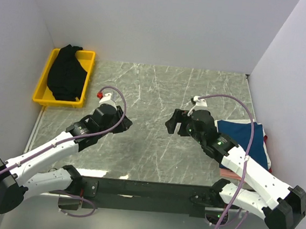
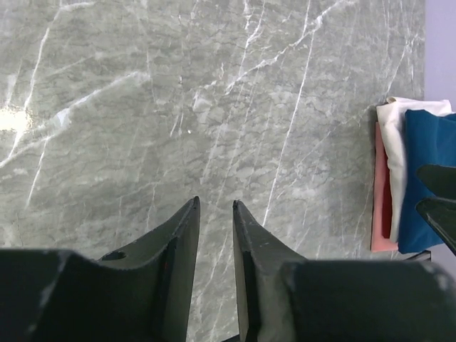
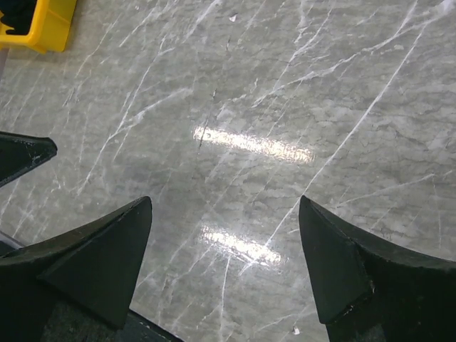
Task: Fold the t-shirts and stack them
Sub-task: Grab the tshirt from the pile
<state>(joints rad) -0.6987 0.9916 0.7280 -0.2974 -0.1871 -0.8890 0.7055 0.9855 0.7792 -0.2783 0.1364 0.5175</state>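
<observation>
The large black t-shirt (image 1: 66, 72) lies crumpled in the yellow tray (image 1: 41, 97) at the far left. A folded stack sits at the right edge, navy t-shirt (image 1: 248, 137) on top. The left wrist view shows the navy shirt (image 2: 431, 157) over the white one (image 2: 392, 135) and the pink/red one (image 2: 381, 221). My left gripper (image 1: 124, 122) (image 2: 215, 203) hovers over bare table, its jaws a narrow gap apart and empty. My right gripper (image 1: 172, 122) (image 3: 224, 206) is wide open and empty over the table's middle, left of the stack.
The grey marble table (image 1: 155, 93) has white walls at the back and both sides. A corner of the yellow tray (image 3: 39, 25) shows in the right wrist view. The right arm crosses over part of the stack.
</observation>
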